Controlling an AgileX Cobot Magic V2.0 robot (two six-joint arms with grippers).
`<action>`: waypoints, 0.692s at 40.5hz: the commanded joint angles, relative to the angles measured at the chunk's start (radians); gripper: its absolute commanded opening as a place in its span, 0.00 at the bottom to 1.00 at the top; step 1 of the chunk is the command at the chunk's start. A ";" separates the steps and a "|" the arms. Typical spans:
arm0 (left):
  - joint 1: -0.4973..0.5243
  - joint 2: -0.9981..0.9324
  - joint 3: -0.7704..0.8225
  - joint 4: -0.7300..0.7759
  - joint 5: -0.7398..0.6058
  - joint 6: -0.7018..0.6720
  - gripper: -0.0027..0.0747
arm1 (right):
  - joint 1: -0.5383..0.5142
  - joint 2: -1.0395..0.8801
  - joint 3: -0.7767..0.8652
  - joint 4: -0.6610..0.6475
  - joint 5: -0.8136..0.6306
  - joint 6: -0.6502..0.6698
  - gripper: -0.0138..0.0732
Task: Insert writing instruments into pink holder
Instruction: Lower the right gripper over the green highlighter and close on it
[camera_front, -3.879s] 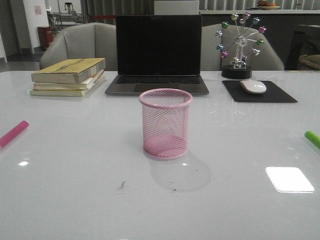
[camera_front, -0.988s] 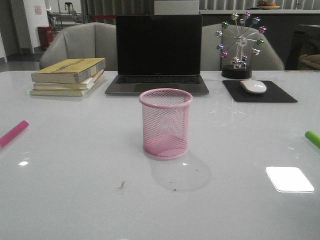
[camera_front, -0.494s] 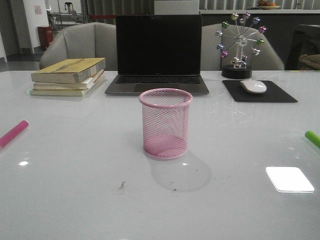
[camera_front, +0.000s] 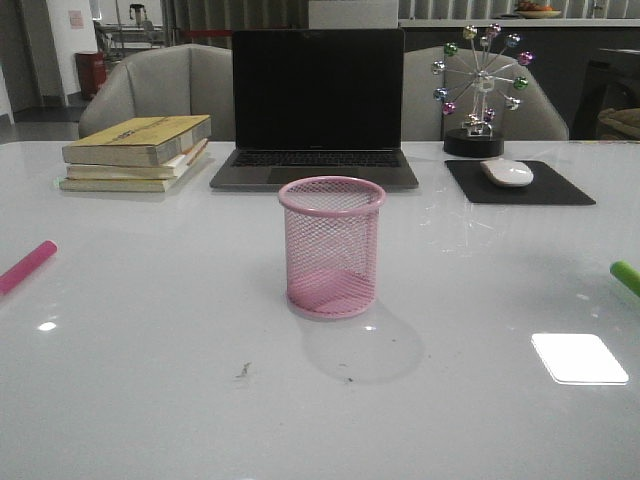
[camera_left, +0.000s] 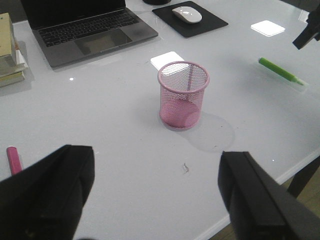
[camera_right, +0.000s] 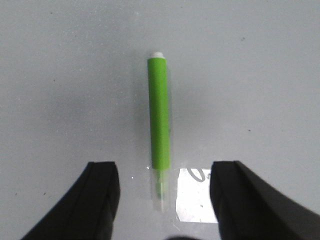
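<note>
Directly below: the green marker (camera_right: 159, 130) is seen lying flat on the white table (camera_front: 150, 400), centred under the right claw (camera_right: 165, 185), whose fingers are spread wide with nothing held.
Long axis: the marker runs across the line between the two fingers, so a straight descent is judged enough for a grasp across its barrel.
Cup: the pink holder (camera_front: 331, 247) stands upright and empty mid-table, in front of the laptop (camera_front: 316, 105), well apart from both markers.
Pink marker: it (camera_front: 26, 266) lies at the table's left edge, nearer the left claw (camera_left: 150, 200), which is also spread and empty.
Views: only the marker tips are caught at the frame edges by the front camera, and neither arm; the green marker's whitish end is shown by the wrist cameras alone.
Progress: nothing is inserted yet.
</note>
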 joint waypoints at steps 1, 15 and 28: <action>-0.007 0.011 -0.028 -0.012 -0.086 -0.007 0.77 | 0.002 0.034 -0.074 0.003 -0.025 0.000 0.70; -0.007 0.011 -0.028 -0.012 -0.086 -0.007 0.77 | 0.002 0.218 -0.193 0.003 -0.035 -0.007 0.69; -0.007 0.011 -0.028 -0.012 -0.086 -0.007 0.77 | 0.002 0.306 -0.261 0.003 -0.050 -0.008 0.69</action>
